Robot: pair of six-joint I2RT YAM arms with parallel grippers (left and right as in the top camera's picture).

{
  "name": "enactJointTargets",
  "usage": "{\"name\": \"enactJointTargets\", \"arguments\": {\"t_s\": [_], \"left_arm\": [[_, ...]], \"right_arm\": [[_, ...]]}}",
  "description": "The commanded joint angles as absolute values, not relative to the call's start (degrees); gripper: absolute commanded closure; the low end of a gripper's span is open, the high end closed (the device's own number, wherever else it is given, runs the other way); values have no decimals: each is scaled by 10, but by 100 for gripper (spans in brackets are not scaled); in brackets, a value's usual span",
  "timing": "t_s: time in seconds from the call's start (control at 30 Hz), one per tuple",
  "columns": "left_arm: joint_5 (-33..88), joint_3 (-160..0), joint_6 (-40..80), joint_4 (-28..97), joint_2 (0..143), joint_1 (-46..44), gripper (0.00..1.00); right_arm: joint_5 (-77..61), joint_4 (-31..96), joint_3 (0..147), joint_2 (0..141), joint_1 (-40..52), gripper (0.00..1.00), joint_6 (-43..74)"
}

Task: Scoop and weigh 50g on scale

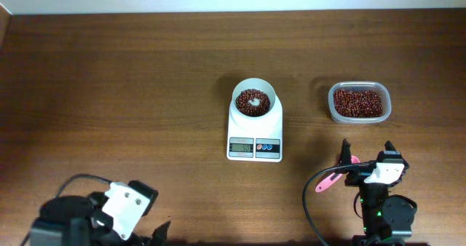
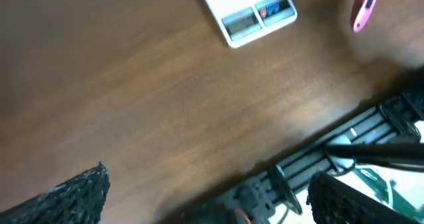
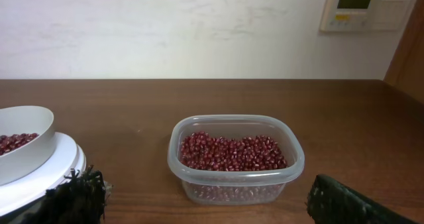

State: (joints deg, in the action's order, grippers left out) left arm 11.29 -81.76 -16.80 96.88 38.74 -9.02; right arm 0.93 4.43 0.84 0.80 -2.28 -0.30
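Some beans already in the white bowl on the scale, mid-table: shallow ring with a bare patch in the centre. Display too small to read, so cannot confirm 50g; looks like partway at best. Probably left to do: more scoops, a check of the readout, maybe trimming. Clear tub to the right of the scale, well stocked with the same beans. Pink scoop lying on the table just beside the right gripper, not gripped. Right gripper jaws spread wide, empty, facing the tub. Left gripper also spread wide, empty, moving at the near-left edge, well apart from everything. Nothing blocking the tub-to-bowl path; only snag is the scoop down flat, needs picking up first.
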Motion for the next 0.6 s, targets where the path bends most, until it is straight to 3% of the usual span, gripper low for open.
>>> {"name": "enactJointTargets", "arguments": {"t_s": [0.0,0.57], "left_arm": [[106,-770,-105,939,335,-88,1],[107,-775,-101,948,83,-16,1]], "right_arm": [[4,45,3,2,-27,1,-7],[5,45,3,2,-19,1,-7]]}}
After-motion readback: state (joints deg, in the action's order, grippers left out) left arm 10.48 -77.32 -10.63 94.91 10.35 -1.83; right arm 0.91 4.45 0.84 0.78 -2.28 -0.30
